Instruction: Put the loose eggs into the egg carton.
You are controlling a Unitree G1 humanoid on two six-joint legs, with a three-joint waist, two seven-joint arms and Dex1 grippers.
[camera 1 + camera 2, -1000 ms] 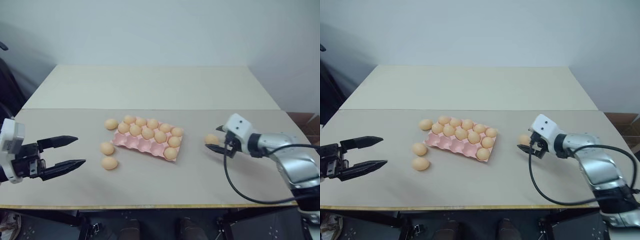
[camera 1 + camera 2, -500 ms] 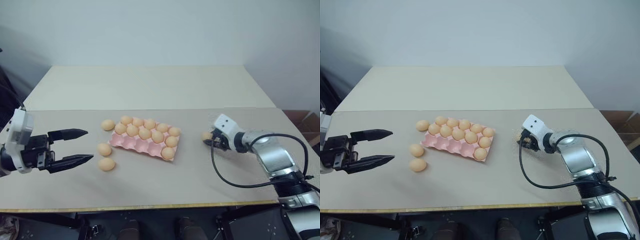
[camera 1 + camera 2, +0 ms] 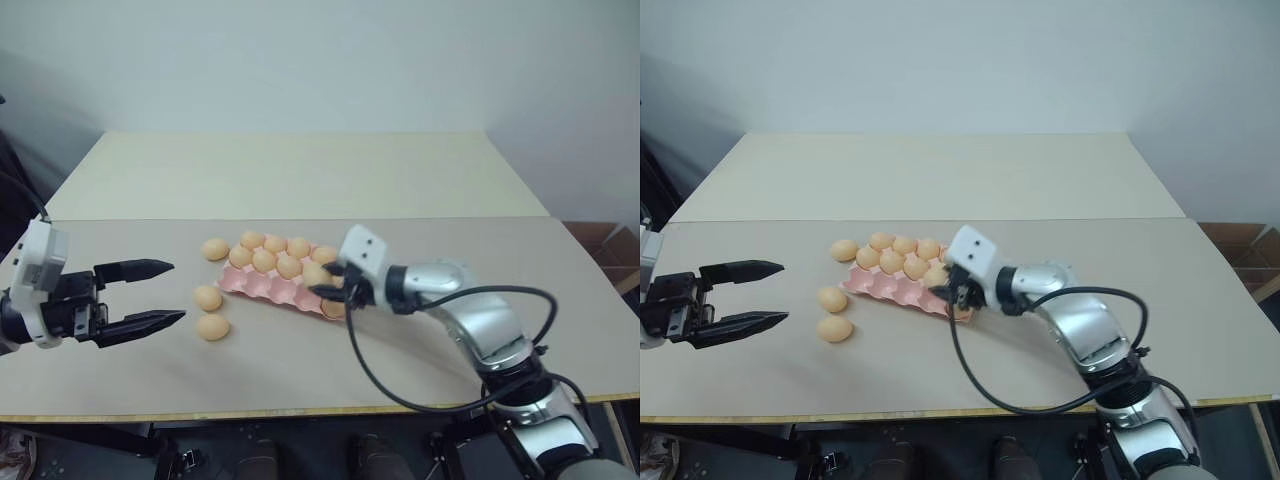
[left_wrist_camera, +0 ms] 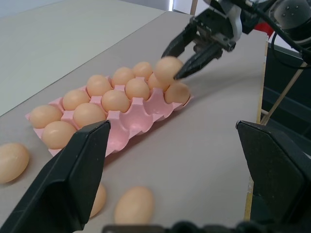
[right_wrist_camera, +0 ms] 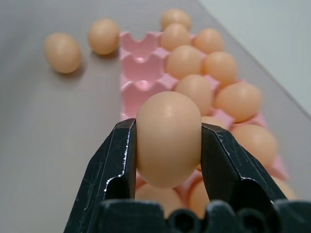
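Over carton's [image 3: 270,285] right end: fingers [image 5: 116,165] clamp egg [image 5: 168,138].

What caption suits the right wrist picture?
Right gripper holds a tan egg above the pink egg carton.

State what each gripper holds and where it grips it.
Right gripper pinches one egg across its sides, above the egg carton. Left gripper is open, empty.

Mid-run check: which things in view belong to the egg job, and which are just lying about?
Part of the job:
- egg held in the right claw
- three loose eggs on the table, left of the carton
- pink egg carton, near row of cups mostly empty
- left claw, open, holding nothing

Just lying about:
- table
- cardboard box beyond the table's right edge
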